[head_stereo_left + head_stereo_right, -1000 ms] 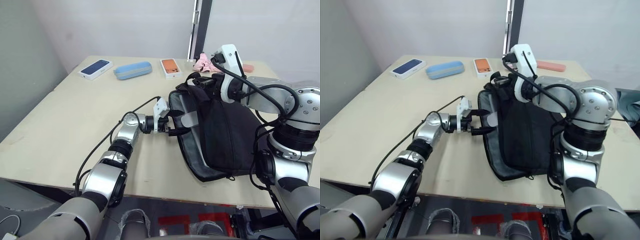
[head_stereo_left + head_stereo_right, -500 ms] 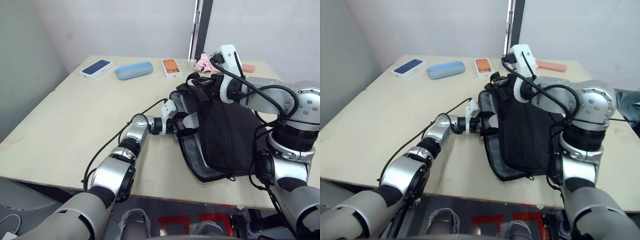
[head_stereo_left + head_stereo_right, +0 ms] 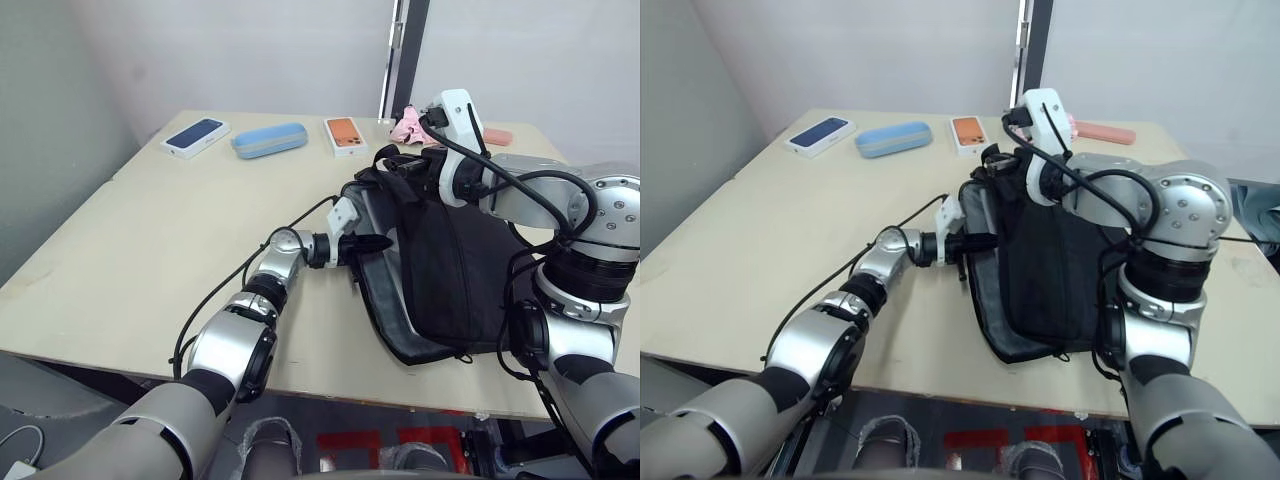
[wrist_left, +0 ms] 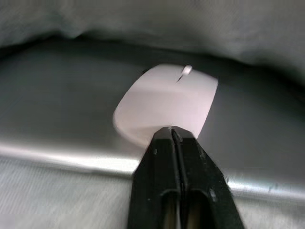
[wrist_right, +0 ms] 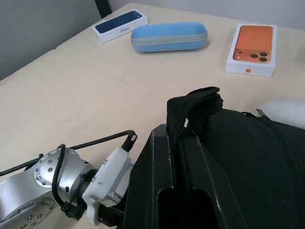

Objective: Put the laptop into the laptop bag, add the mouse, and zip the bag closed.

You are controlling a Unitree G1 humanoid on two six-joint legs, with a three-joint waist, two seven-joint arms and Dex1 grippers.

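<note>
**Mouse Inside Bag, Just Beyond Closed Left Claw**

The table (image 3: 150, 240) is found to carry the laptop bag (image 3: 450, 270), which lies toward the robot's right with its mouth propped open. A strap handle (image 5: 190, 107) of the bag is seen pinched between the clenched fingers of the right gripper (image 5: 178, 143), at the bag's far end. The laptop (image 4: 57, 119) is seen lying within the bag as a silver-grey surface. The left gripper (image 4: 172, 136) is reached into the bag's open side, its fingers pressed together on nothing. The mouse (image 4: 167, 102) is found resting on the laptop, directly ahead of the left fingertips; whether it is touched cannot be told.
</note>
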